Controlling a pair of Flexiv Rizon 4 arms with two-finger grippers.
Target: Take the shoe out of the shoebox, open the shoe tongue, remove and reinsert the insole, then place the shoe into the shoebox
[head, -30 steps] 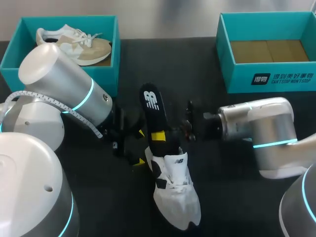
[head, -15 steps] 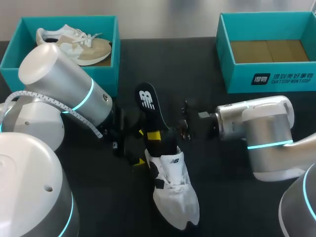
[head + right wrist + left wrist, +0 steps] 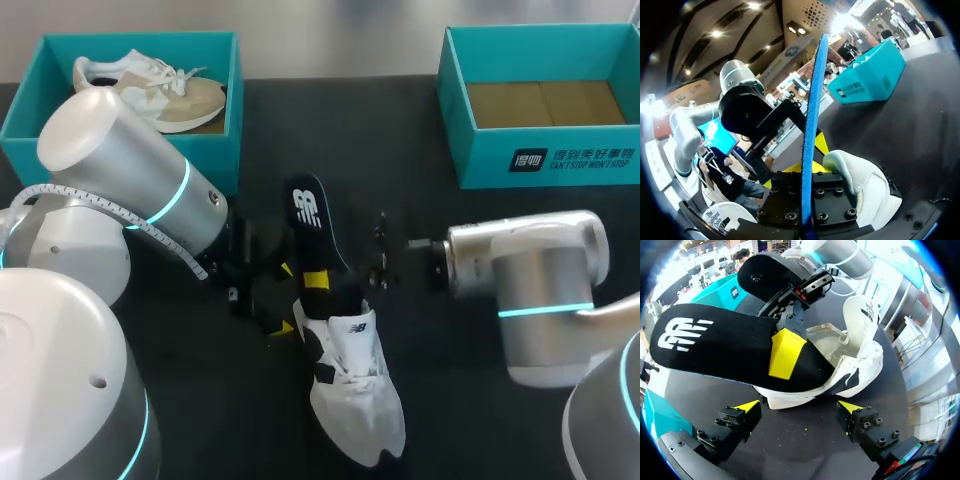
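Observation:
A white shoe [image 3: 352, 390] lies on the dark table with its toe toward the front edge. A black insole [image 3: 310, 225] sticks up out of its opening. My right gripper [image 3: 318, 280] is shut on the insole just above the shoe's collar. In the right wrist view the insole's blue edge [image 3: 812, 120] runs up between the right gripper [image 3: 805, 210] fingers. My left gripper [image 3: 799, 407] is open by the shoe's [image 3: 855, 355] heel, with the insole [image 3: 715, 347] ahead of it. It is also seen as the left gripper [image 3: 283, 298] left of the shoe.
A teal shoebox [image 3: 235, 110] at the back left holds a beige shoe [image 3: 150, 88]. A second teal shoebox [image 3: 480, 160] stands at the back right with only its brown floor showing. Both arms crowd the shoe from the sides.
The insole tipped left and came back a little while the right arm drew slightly toward the front. The shoe barely moved. The left arm stayed still.

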